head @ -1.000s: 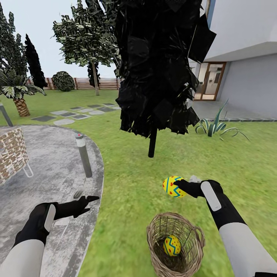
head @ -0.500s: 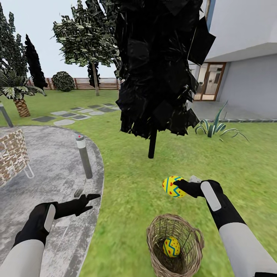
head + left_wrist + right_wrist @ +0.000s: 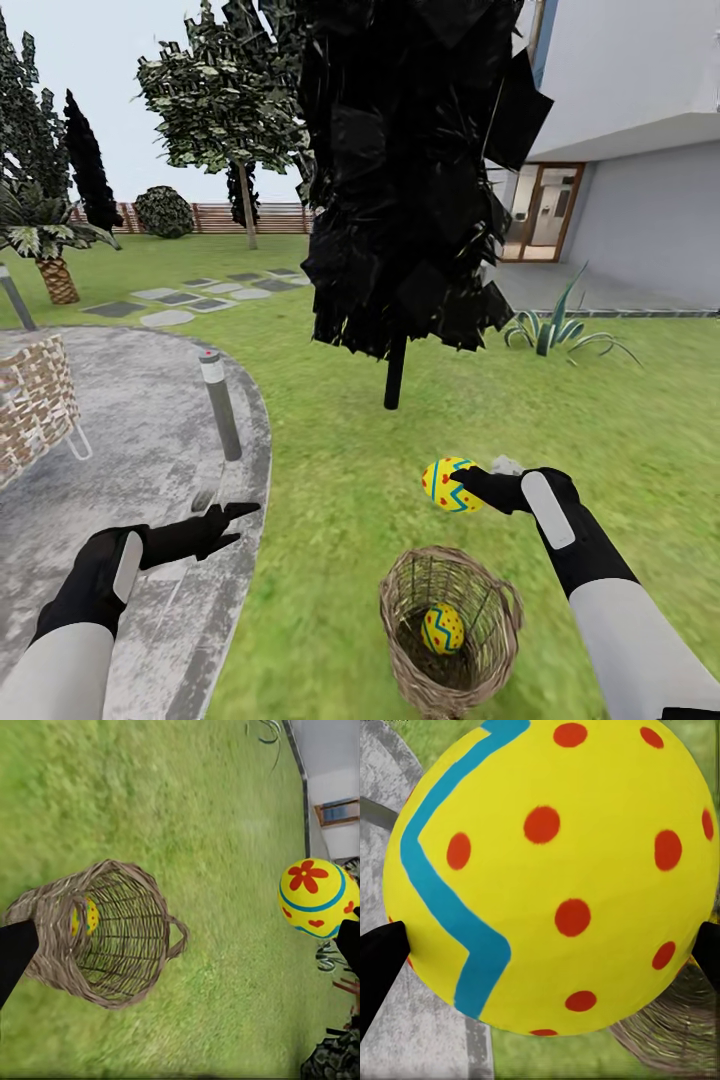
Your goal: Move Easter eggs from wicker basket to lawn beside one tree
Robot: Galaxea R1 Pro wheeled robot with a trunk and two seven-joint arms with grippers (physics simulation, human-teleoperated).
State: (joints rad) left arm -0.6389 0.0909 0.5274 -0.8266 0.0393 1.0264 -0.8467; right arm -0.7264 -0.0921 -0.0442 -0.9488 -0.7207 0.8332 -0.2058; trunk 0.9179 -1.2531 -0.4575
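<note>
While the right pincer (image 3: 478,488) gripped one egg (image 3: 448,485) above the lawn (image 3: 340,520), another egg (image 3: 442,630) sat in the basket (image 3: 400,640); left pincer (image 3: 238,517) open, empty.

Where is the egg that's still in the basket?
In the head view, that Easter egg sits inside the wicker basket on the lawn, right of centre.

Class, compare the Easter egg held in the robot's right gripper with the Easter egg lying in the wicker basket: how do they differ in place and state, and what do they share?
The held egg is up in the air, clamped in the right gripper; the basket egg lies free inside the wicker basket. The held egg hangs over the lawn, beyond the basket; the basket egg sits low, behind the woven wall. Both are yellow with blue zigzags and red dots.
</note>
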